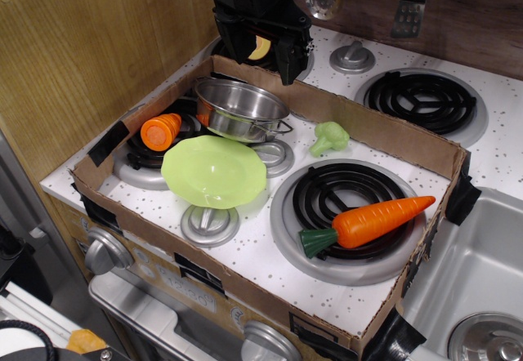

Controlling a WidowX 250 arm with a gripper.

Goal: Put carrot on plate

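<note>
- My gripper (265,46) hangs at the back of the stove, above the cardboard wall (372,128); its jaws stand apart and hold nothing.
- Just in front of it sits a steel pot (239,108), and a short orange piece (160,131) lies to the pot's left.
- The green plate (214,171) is in front of the pot, touching it.
- The carrot (368,223) lies on the front right burner (347,202), well apart from the plate, stem end toward the plate.
- A small green vegetable (329,138) lies behind that burner.
</note>
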